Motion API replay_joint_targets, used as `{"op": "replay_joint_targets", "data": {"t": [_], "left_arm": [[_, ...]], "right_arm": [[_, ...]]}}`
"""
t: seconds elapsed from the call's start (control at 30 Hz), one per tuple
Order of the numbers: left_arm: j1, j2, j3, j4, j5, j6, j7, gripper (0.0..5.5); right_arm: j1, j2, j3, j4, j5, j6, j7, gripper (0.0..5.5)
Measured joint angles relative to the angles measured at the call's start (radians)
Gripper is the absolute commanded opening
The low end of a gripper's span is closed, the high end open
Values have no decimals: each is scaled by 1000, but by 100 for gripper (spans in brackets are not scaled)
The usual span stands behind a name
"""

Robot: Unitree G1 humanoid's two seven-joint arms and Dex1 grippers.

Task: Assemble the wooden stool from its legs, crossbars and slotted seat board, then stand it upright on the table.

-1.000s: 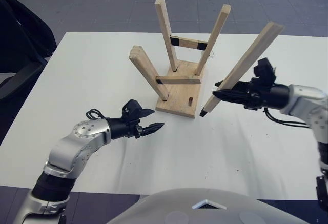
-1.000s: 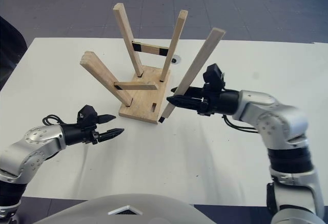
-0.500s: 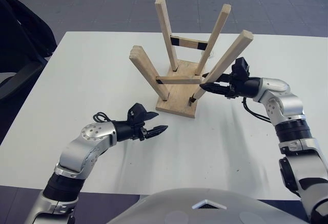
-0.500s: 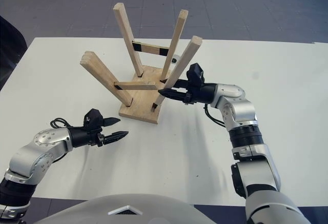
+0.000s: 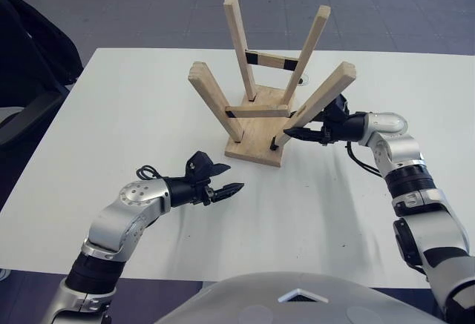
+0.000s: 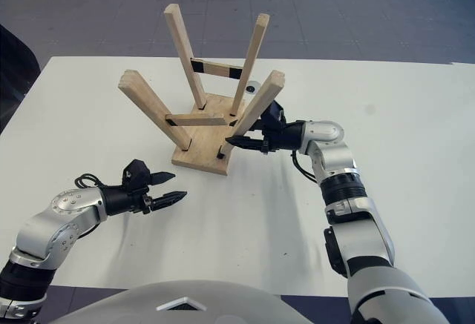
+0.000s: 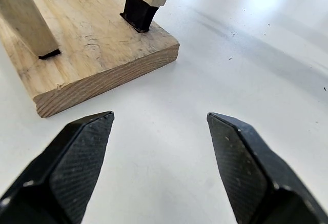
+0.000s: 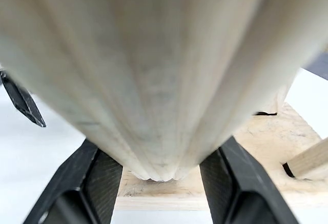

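Stool's fourth leg [image 5: 320, 96] leans with its black tip at the seat board [image 5: 251, 148] slot, clamped by the right gripper [image 5: 297, 133], apparently for seating; the left gripper [image 5: 231, 188] hovers nearby, jaws apart.

Legs [image 5: 243, 50] stand on seat board [image 5: 256, 144], on table [image 5: 133, 109].

I can't tell whether the foot of the tilted leg [image 5: 326, 93] sits fully in the seat board [image 5: 256, 147]; close up it blurs
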Motion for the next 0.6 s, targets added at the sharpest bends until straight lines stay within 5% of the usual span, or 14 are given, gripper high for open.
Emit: {"op": "replay_joint_targets", "data": {"t": [0.3, 0.6], "left_arm": [[36, -29, 1, -14, 1, 1, 26, 337], [-18, -61, 70, -86, -47, 4, 52, 337]], "right_arm": [[-72, 11, 114, -18, -107, 114, -65, 203], [134, 5, -21, -119, -33, 6, -143, 203]]}}
